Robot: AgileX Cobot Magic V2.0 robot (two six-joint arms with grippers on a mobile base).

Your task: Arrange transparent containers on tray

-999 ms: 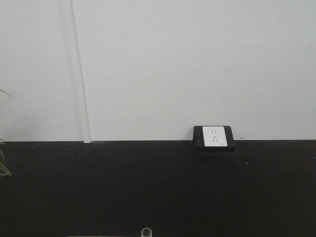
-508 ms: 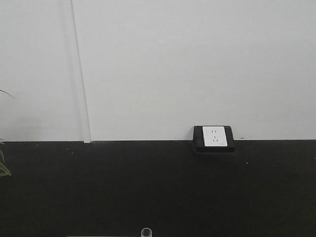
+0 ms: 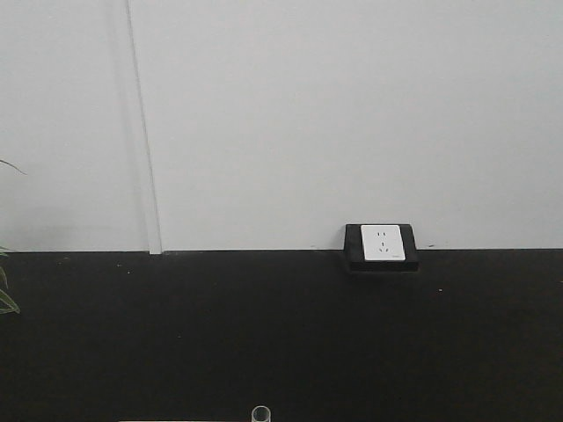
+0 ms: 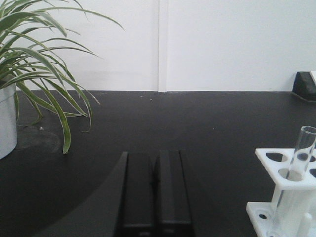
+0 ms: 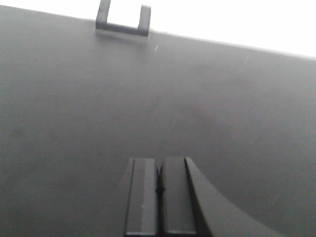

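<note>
A clear glass test tube stands upright in a white rack at the right edge of the left wrist view. Its round rim just shows at the bottom edge of the front view. My left gripper is shut with nothing in it, low over the black tabletop, left of the rack and apart from it. My right gripper is also shut and empty above bare black tabletop. The tray and the other transparent containers are out of view.
A potted spider plant in a pale pot stands at the left. A wall socket in a black block sits at the table's back edge, also seen as a dark bracket. A white wall rises behind.
</note>
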